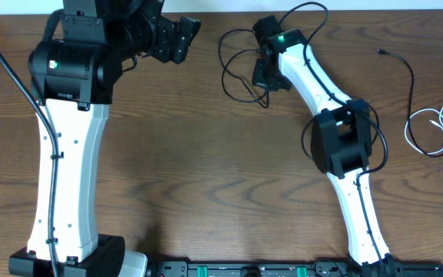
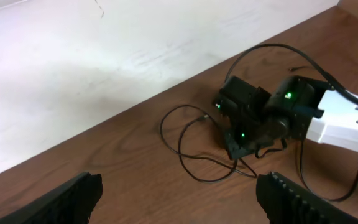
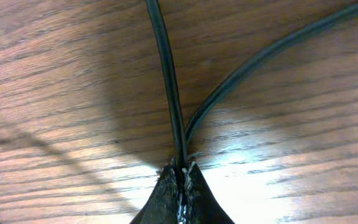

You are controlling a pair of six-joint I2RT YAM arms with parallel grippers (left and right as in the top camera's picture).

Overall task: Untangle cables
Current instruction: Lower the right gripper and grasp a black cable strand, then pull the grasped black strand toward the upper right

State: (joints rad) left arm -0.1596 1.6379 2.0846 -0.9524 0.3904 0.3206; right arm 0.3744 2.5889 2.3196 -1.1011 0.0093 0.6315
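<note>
Overhead top-down, right wrist close on black cable (image 3: 166, 74)

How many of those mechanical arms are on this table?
2. The left arm stands along the left side of the table, left tool open. The right arm reaches toward top centre, right tool shut on a black cable. None seems hidden.

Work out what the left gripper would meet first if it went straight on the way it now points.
Most likely the black cable looped on the table, with the right gripper shut on it just beyond. Depth is unclear, so it might touch bare table first.
</note>
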